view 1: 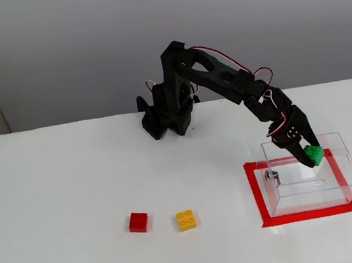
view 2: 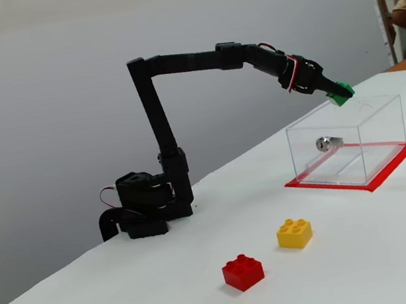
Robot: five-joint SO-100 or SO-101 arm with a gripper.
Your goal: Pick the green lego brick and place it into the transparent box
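Note:
The green lego brick point(view 1: 315, 154) is held between the tips of my black gripper point(view 1: 310, 156), which is shut on it. In a fixed view the gripper point(view 2: 339, 92) holds the brick point(view 2: 342, 93) just above the open top of the transparent box point(view 2: 354, 147). The transparent box point(view 1: 343, 171) stands on a red taped rectangle at the right of the table, with a small metal knob point(view 1: 270, 176) on its left wall. The inside of the box looks empty.
A red brick point(view 1: 138, 222) and a yellow brick point(view 1: 187, 220) lie on the white table left of the box; both show in the other fixed view too, red point(view 2: 242, 272) and yellow point(view 2: 295, 233). The arm's base point(view 1: 168, 116) stands at the table's back.

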